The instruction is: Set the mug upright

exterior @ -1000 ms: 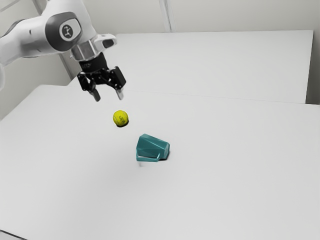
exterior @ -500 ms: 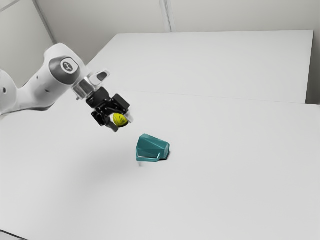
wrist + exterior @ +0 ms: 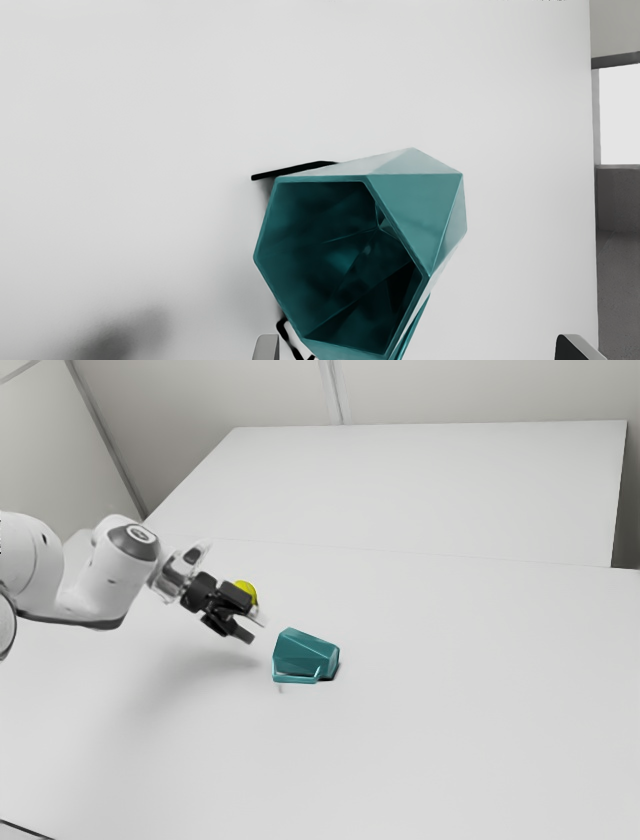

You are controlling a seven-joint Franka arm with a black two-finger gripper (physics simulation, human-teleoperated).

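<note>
Teal and faceted, the mug [image 3: 305, 653] is seen on its side on the table [image 3: 450, 690], mouth [image 3: 340, 250] toward the gripper [image 3: 255, 631], whose fingers [image 3: 267, 348] are parted wide, nothing held. With one fingertip nearly lined up with its edge, it could be shoved or rolled; the tennis ball [image 3: 247, 590] might be bumped.

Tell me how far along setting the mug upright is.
Nothing of the righting looks done: the mug lies on its side. In hand, seemingly, is the approach: the end effector, open, faces its mouth without touching. Left for the ungripped mug: gripping, turning upright, releasing.
</note>
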